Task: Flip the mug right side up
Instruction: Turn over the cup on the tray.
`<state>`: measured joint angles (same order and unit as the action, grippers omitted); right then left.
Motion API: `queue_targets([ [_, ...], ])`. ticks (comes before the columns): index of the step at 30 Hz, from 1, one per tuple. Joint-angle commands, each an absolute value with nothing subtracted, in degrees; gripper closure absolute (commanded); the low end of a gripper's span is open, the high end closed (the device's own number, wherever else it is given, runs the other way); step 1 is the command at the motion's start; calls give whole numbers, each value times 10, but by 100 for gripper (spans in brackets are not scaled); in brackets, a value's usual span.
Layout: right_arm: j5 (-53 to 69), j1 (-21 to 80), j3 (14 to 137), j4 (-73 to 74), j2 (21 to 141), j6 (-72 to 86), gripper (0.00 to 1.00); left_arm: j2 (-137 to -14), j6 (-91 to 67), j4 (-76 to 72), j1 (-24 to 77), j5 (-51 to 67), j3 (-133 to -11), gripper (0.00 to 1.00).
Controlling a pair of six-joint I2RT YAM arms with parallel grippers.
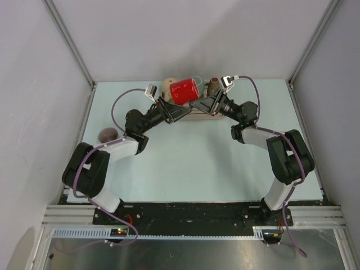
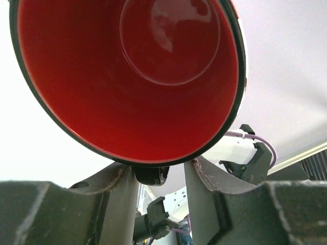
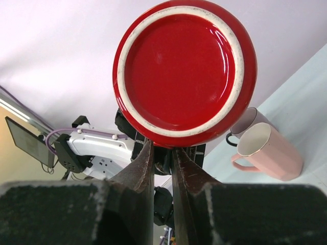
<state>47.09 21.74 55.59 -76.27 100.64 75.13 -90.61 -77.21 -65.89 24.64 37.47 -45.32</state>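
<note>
Left wrist sees inside my red mug (image 2: 153,76), right wrist its base; right gripper (image 3: 162,153) clamps it, left gripper (image 2: 161,167) gapes, both reaching inward

A robotics lab cell: left arm (image 1: 93,169) and right arm (image 1: 288,157) bolted to a metal rail (image 1: 191,215) at a pale worktop (image 1: 191,163), boxed in by blank white panels (image 1: 191,34) on aluminium posts (image 1: 68,40).

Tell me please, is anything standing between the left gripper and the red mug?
Nothing visible. The left gripper has its jaws on either side of the handle of the red mug, while the right gripper holds it.
</note>
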Motion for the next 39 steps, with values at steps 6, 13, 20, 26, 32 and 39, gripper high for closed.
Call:
queue_targets([
  [6,515,244,542,-818,1033,744,100,-850,-780,-773,242,344,-457,55],
  [13,503,268,534,-837,1034,761,100,-839,-772,-777,238,339,-447,58],
  [20,498,276,533,-842,1034,760,100,-834,-768,-777,237,338,-442,68],
  [26,492,267,530,-839,1031,756,100,-836,-765,-774,238,333,-437,91],
  [32,492,256,530,-834,1027,754,100,-839,-759,-767,237,331,-434,100],
  [39,491,250,531,-832,1024,753,100,-834,-749,-758,237,332,-430,100],
])
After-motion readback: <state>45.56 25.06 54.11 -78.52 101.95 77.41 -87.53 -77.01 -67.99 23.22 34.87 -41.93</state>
